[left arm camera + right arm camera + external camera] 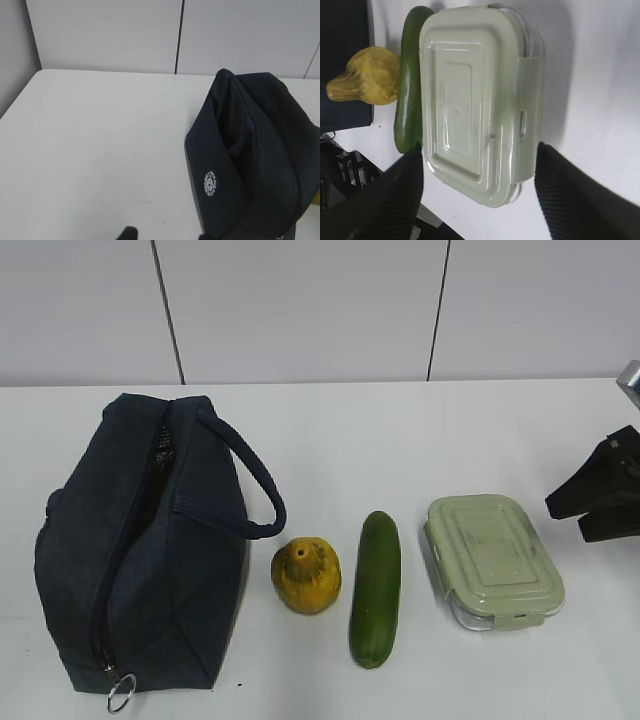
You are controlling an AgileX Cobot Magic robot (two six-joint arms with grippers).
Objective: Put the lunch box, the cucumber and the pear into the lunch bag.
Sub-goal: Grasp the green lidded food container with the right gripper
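The navy lunch bag [140,540] lies at the left with its ring pull [121,696] at the near end. The pear [306,576], the cucumber [376,588] and the lunch box [493,560] lie in a row to its right. My right gripper [600,495] hangs at the right edge, apart from the box. In the right wrist view it [479,152] is open, its fingers [395,200] flanking the near end of the lunch box [475,90]. My left gripper [167,235] is open and empty over bare table, left of the bag [250,160].
The bag's fabric loop handle [250,490] arches toward the pear. The white table [400,440] ends at a grey panelled wall behind. In the right wrist view the cucumber [409,90] lies against the box's left side, with the pear [367,75] beyond it.
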